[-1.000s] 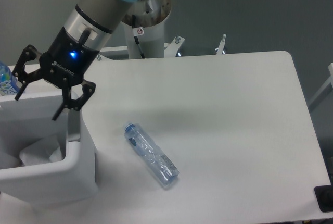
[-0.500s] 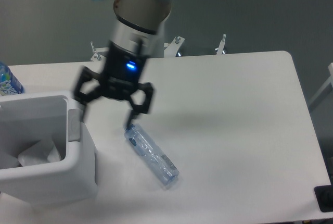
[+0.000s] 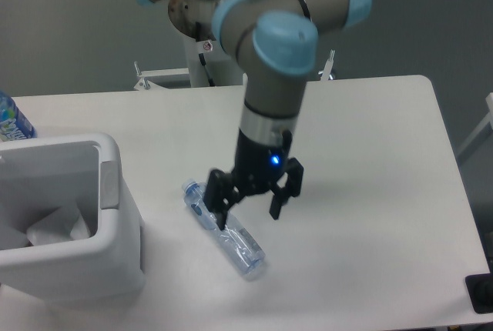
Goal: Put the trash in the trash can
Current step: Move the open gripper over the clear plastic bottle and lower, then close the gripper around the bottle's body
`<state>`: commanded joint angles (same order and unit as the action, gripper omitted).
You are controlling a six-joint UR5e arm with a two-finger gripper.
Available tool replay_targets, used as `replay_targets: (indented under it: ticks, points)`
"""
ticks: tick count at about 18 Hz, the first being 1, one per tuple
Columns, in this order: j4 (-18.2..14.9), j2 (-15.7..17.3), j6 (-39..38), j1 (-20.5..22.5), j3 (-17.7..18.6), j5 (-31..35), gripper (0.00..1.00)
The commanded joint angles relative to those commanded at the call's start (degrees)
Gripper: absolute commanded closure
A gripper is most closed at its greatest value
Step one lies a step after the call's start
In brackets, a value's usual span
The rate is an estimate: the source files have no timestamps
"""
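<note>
Moved from the trash can across to the bottle, the pincer is held open over its middle. Wrapper is already binned. Bottle pickup is underway on the bench; straddle, descend, close next.

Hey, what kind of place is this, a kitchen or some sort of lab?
Probably a robotics lab, not a kitchen: a robot arm on a pedestal works over a plain white table, its open gripper over a clear bottle, with a white bin beside it and bare grey floor behind.
</note>
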<state>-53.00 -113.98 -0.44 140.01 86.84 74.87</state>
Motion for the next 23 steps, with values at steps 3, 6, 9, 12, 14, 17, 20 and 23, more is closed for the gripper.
replay_targets:
  ticks: [3,6,9,12,14,17,20,23]
  points:
    - [0.0,-3.7,-0.4,-0.1,-0.5,1.9,0.0]
    - [0.0,-5.2,-0.1,-0.3,-0.4,2.0,0.0]
    - [0.0,-7.4,-0.2,-0.6,-0.3,5.4,0.0]
    - [0.0,-8.4,-0.5,-2.1,-0.3,7.3,0.0]
    - [0.0,-8.7,-0.6,-2.2,-0.1,7.2,0.0]
    - [0.0,-9.8,-0.8,-3.2,-0.4,7.9,0.0]
    - [0.2,-11.3,-1.7,-3.9,-1.1,9.1,0.0]
    - [0.2,-12.3,-2.7,-4.4,-1.9,10.9,0.0]
